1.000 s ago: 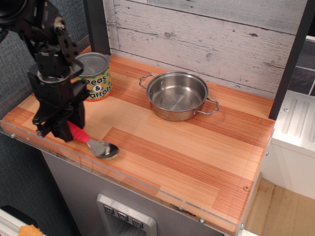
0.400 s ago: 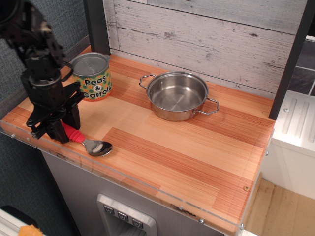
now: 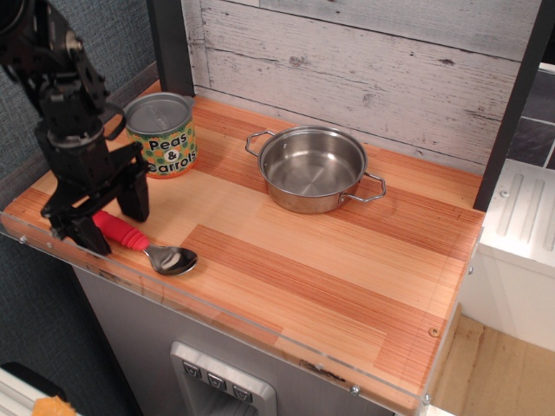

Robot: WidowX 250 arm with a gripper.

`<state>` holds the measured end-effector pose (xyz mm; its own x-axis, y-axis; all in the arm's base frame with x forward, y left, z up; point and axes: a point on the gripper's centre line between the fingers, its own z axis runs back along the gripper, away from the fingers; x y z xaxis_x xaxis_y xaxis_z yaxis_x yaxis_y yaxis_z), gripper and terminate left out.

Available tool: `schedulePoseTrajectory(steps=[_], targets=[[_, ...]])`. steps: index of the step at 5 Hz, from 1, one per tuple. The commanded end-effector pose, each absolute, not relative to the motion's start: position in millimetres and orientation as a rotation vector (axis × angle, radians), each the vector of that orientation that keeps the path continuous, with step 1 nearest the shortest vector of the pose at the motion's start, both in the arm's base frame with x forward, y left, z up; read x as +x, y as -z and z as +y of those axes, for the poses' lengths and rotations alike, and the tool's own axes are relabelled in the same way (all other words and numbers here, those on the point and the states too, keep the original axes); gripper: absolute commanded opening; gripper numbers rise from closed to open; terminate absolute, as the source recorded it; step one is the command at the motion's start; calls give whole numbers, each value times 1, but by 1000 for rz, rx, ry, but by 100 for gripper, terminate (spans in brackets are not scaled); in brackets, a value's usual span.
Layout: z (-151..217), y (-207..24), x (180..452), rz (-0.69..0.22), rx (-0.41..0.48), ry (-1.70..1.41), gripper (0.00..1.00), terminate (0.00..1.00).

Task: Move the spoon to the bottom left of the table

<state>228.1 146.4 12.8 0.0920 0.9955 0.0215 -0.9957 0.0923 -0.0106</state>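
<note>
The spoon (image 3: 139, 242) lies flat on the wooden table (image 3: 312, 269) near its front left edge, with the red ribbed handle pointing left and the silver bowl to the right. My gripper (image 3: 113, 221) hangs just above the handle's left part with its black fingers (image 3: 134, 195) spread wide apart. The fingers stand on either side of the handle and do not pinch it. The far left end of the handle is partly hidden behind the lower finger.
A "Peas & Carrots" can (image 3: 163, 134) stands at the back left, just behind my gripper. A steel two-handled pot (image 3: 312, 168) stands in the middle back. A clear acrylic rim (image 3: 217, 314) runs along the front edge. A whitewashed plank wall rises behind.
The spoon slid left with the gripper, then came to rest. The gripper's fingers have opened, letting go of the red handle.
</note>
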Motion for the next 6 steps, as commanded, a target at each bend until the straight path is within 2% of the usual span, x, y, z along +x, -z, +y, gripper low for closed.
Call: schedulePoseTrajectory(steps=[1,3,4,6], targets=[[135,-65,227,-136,54,-1420,100,0],[108,-97,235,-82,155,-1213,100,0],[88,-106,246,-87,169,-1082,100,0],[38,-121,285,-135,125,-845,100,0]])
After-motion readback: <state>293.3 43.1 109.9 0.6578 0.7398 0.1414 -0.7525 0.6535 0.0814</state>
